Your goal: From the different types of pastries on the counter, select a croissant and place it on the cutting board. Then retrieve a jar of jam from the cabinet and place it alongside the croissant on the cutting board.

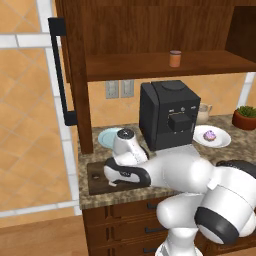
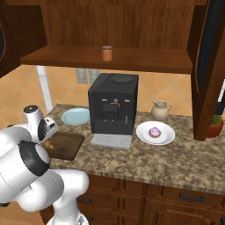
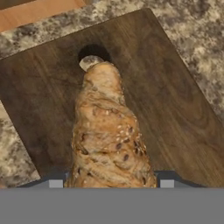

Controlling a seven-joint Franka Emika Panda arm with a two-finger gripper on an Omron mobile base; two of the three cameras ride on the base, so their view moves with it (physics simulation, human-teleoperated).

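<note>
1. Claw closed partway on the croissant, one finger tip at each flank of the pastry, seen in the hand view; the croissant runs straight out from between the tips
2. Directly under the claw is the cutting board; can't tell whether the croissant touches the board or hangs just above it; the croissant's far end lies over the board's hole
3. Hand view alone gives the grip and the hole; in the base views the robot's hand covers the fingers
4. Left base view: hand low over the board, a bare strip of board left of it; the croissant is hidden there
5. Right base view: a bit of tan pastry peeks below the wrist, about midway between the board's near and far edges; that view gives more open board than the left one
6. All on the counter
7. Just beyond the claw: a round light blue plate
8. Beyond and right: a black coffee machine
9. Further right: a white plate holding the pink-purple pastry, a cream pitcher behind it
10. Potted plant at far right, clearer in the left base view
11. Up and beyond the claw: jar of jam upright on the shelf of the open cabinet
12. Cabinet door handle: full length in left base view, left of claw
</note>
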